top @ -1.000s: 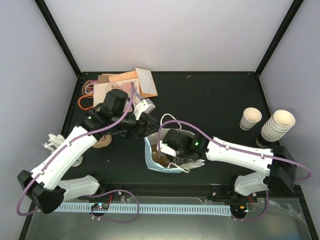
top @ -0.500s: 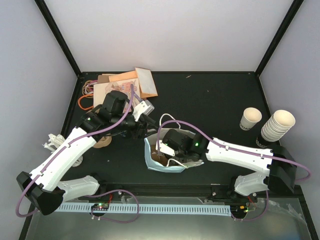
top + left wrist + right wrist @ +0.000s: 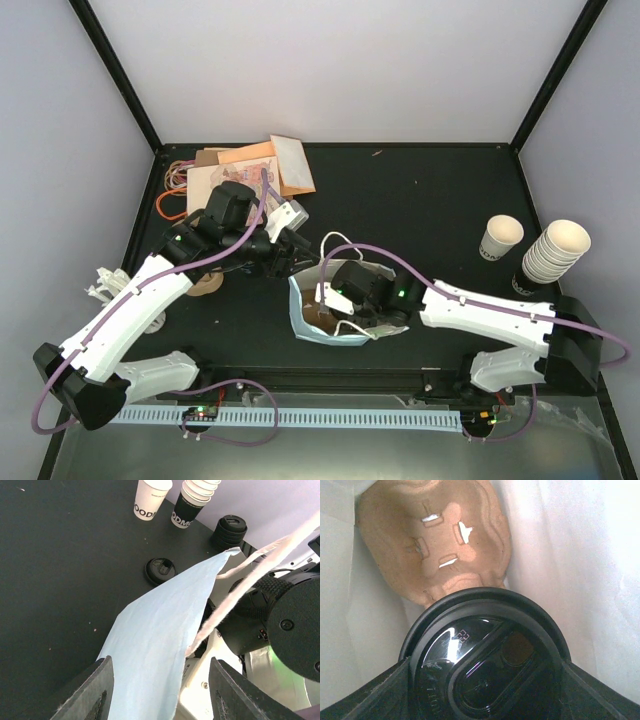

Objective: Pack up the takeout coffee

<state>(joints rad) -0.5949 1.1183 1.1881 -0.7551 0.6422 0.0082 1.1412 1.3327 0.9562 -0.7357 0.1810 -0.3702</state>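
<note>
Holding takeout coffee (image 3: 485, 670) inside bag (image 3: 150, 645), right hand (image 3: 356, 300) shifted rightward (left hand (image 3: 160, 692) steady)

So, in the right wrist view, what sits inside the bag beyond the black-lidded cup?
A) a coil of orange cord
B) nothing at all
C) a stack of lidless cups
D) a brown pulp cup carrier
D: past the takeout coffee, capped with a round black plastic lid, a brown moulded pulp cup carrier lies deeper in the pale paper bag.

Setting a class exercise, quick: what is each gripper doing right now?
Left gripper: open, astride the wall of the blue bag.
Right gripper: shut on the takeout coffee, inside the bag.
</note>
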